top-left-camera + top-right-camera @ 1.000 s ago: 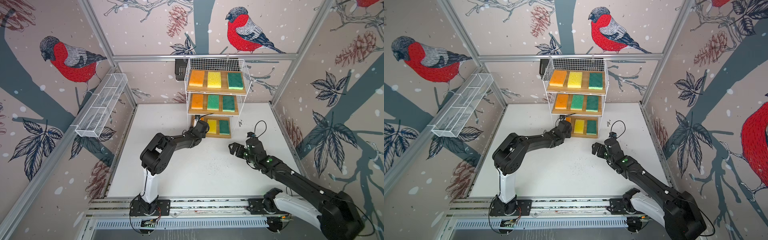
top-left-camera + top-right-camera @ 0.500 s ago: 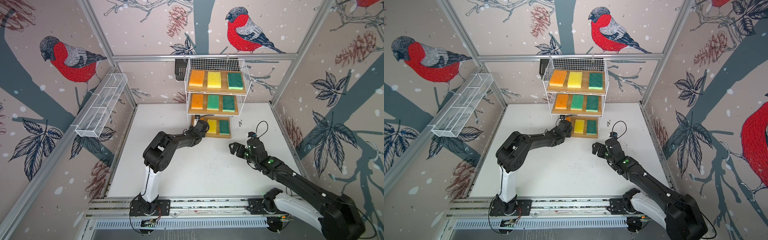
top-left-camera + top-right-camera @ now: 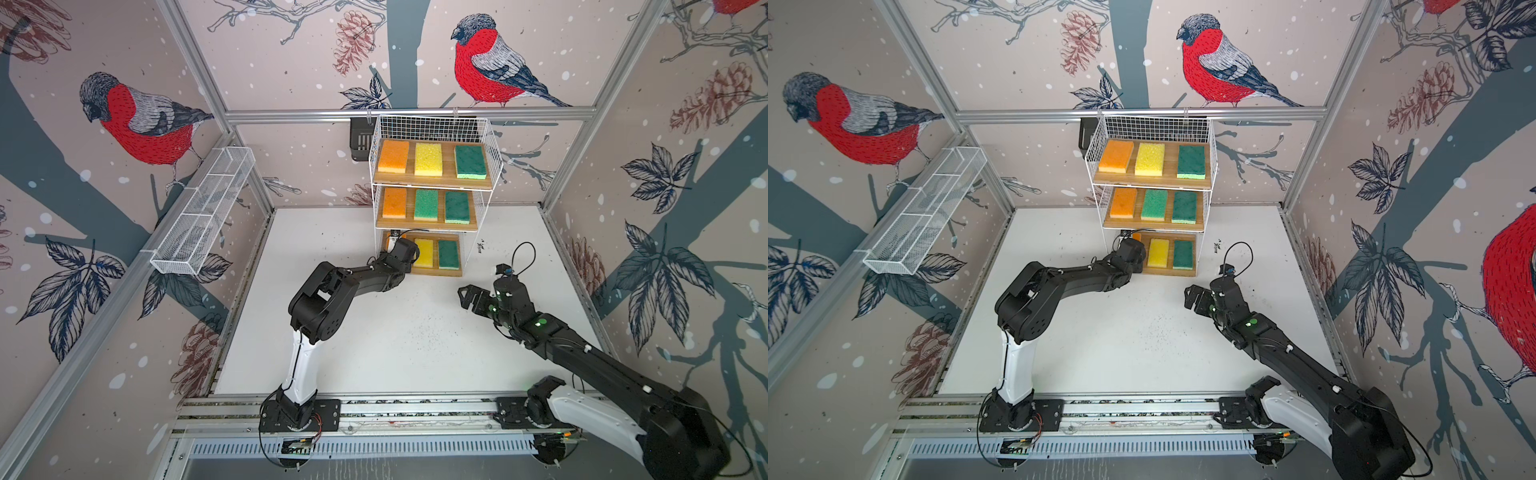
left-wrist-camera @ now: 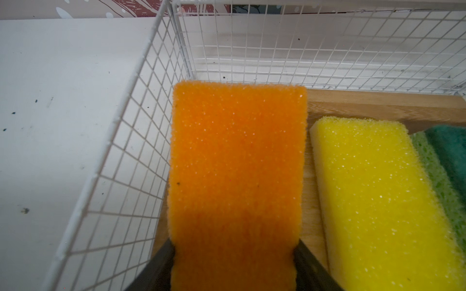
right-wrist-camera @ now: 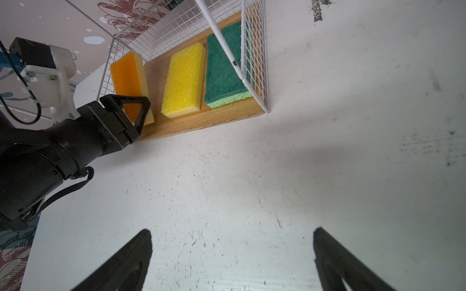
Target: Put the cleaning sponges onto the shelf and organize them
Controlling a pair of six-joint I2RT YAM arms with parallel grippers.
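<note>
The shelf (image 3: 432, 182) stands at the back of the white table. An orange, a yellow and a green sponge lie on its top board. Its middle board holds an orange sponge and two green ones. On the bottom board (image 5: 201, 118) lie a yellow sponge (image 3: 424, 252) and a green sponge (image 3: 449, 254). My left gripper (image 4: 233, 252) is shut on an orange sponge (image 4: 237, 163) at that board's left end, beside the yellow one. In the right wrist view this sponge (image 5: 126, 75) sits tilted. My right gripper (image 5: 232, 252) is open and holds nothing over bare table, right of the shelf's front.
The shelf's wire side wall (image 4: 126, 151) runs close along the held orange sponge. A long white mesh trough (image 3: 203, 208) hangs on the left wall. A small black slotted basket (image 3: 359, 139) hangs behind the shelf. A metal rail (image 3: 395, 409) with both arm bases lines the front.
My left arm's elbow has shifted slightly to the right, while its gripper stays at the bottom board with the orange sponge. The right arm has barely moved.
</note>
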